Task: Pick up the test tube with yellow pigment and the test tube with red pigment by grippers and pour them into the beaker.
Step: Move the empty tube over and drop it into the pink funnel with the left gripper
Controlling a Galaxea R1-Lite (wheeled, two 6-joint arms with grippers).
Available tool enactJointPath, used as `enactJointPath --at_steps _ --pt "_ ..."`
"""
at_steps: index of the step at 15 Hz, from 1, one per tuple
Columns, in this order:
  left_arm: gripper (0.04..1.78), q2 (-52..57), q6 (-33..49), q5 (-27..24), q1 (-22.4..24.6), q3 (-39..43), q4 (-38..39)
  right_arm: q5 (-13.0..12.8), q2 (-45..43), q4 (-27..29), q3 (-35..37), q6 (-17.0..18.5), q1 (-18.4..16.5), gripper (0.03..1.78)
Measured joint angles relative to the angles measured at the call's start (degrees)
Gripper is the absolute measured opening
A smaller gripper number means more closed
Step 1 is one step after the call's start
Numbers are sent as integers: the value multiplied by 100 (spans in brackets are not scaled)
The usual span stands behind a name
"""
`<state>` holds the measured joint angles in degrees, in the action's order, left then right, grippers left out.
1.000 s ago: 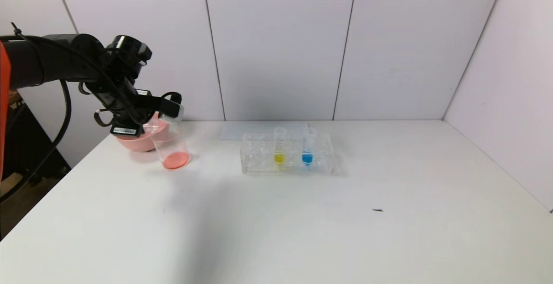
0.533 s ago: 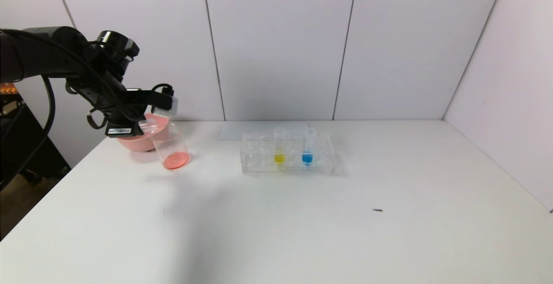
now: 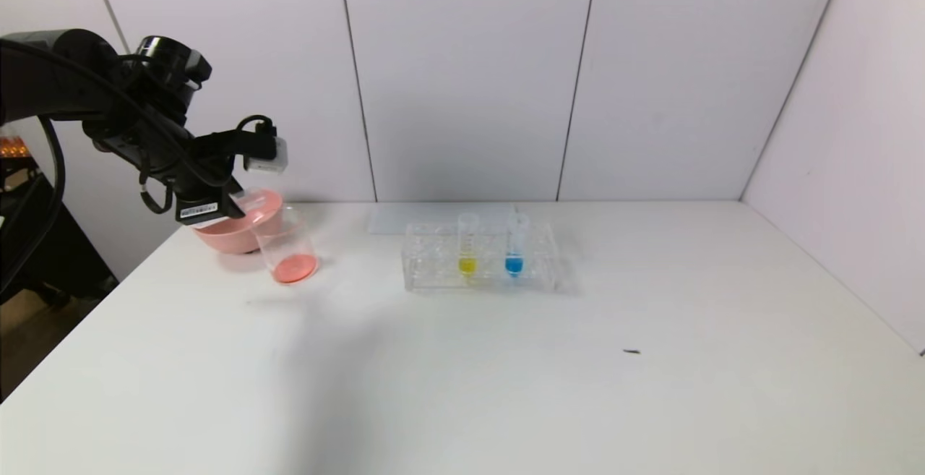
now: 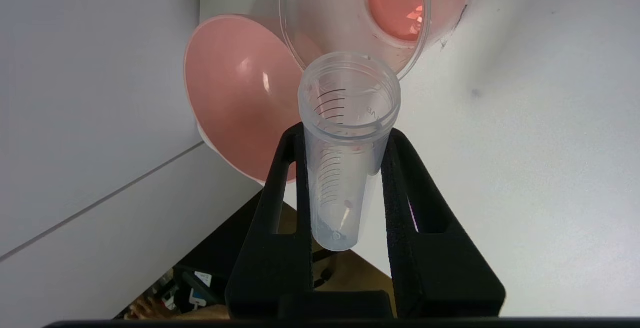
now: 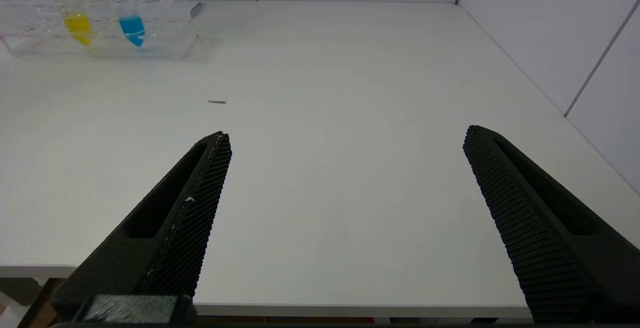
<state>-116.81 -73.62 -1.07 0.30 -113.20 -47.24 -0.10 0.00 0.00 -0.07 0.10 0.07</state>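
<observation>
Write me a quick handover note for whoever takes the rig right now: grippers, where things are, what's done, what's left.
Left gripper: shut on the emptied red-pigment test tube, held above the pink bowl and beaker.
Right gripper: open, idle over the table's near right edge.
Beaker: holds the red liquid. Red pour looks done.
Yellow test tube: upright in the clear rack beside the blue tube.
Left: dispose of the empty tube, pour yellow into the beaker.
</observation>
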Motion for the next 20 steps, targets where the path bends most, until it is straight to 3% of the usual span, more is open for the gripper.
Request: enactJointPath --at_steps 5,15,20 --pt "43 160 673 -901 208 -17 85 0 0 0 2 0 0 170" --pt "43 380 1987 -2183 700 -9 319 2 0 0 2 -2 -2 170" --pt "43 367 2509 -2599 856 85 1072 0 0 0 0 0 0 170"
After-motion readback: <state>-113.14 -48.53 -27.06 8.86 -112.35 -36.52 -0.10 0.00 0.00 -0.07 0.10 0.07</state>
